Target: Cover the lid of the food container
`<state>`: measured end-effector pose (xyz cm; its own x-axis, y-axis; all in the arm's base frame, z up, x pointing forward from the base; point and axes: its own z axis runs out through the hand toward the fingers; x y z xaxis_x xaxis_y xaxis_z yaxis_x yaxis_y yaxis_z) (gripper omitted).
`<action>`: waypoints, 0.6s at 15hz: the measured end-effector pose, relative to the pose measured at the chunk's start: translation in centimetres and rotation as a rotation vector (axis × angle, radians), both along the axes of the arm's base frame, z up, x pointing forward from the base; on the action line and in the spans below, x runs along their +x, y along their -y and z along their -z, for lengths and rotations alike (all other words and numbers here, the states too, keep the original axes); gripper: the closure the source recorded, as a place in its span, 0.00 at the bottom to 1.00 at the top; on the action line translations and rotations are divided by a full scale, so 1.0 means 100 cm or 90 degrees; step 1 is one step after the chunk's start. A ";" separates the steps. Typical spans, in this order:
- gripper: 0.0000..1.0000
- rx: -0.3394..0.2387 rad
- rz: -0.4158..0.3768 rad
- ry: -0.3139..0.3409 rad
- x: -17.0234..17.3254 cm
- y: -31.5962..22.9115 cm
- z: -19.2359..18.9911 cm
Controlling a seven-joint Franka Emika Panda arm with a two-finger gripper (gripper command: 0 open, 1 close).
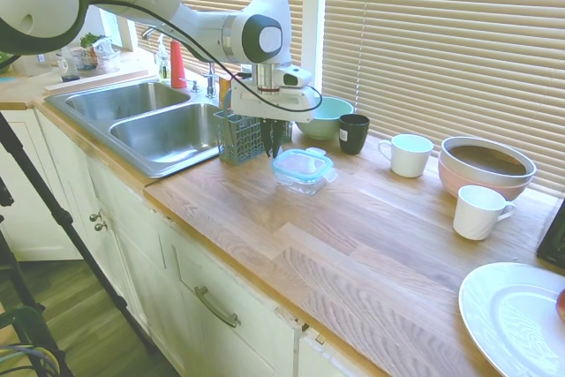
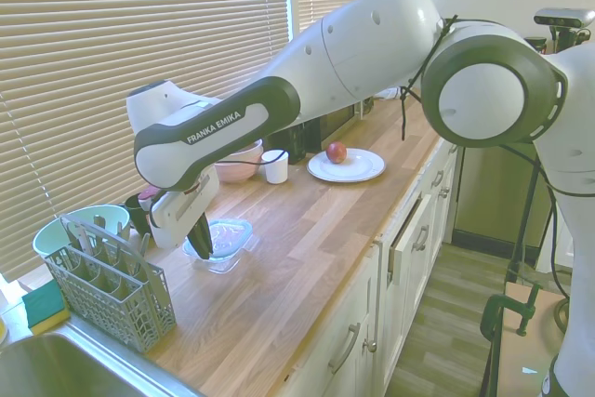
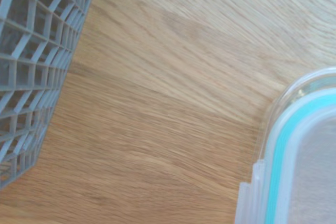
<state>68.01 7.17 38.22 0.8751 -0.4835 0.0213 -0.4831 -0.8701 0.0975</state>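
One lid point(image 1: 302, 162) seated on one food container point(image 1: 304, 178), tool point(image 1: 276, 144) at its 9 o'clock, grip state unclear, two white mugs point(image 1: 409, 154) on bench point(image 1: 353, 245).

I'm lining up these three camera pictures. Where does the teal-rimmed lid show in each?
First exterior view: the lid sits on the food container, centre, right of the grey cutlery basket.
Second exterior view: lower left, behind the basket.
Wrist view: lower right corner.
Shared landmark: the basket.
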 end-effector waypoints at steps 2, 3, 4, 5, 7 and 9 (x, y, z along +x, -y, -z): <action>0.00 0.000 0.003 0.001 0.000 -0.001 0.000; 0.00 0.001 0.007 0.001 0.000 0.000 0.000; 0.00 0.002 0.011 0.001 0.000 0.000 0.000; 0.00 0.004 0.014 0.001 0.000 0.000 0.000; 0.00 0.012 0.020 0.000 0.000 0.000 0.001; 0.00 0.021 0.027 0.004 0.001 0.002 0.001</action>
<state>68.16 6.97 38.13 0.8537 -0.5207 0.0101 -0.5202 -0.8515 0.0653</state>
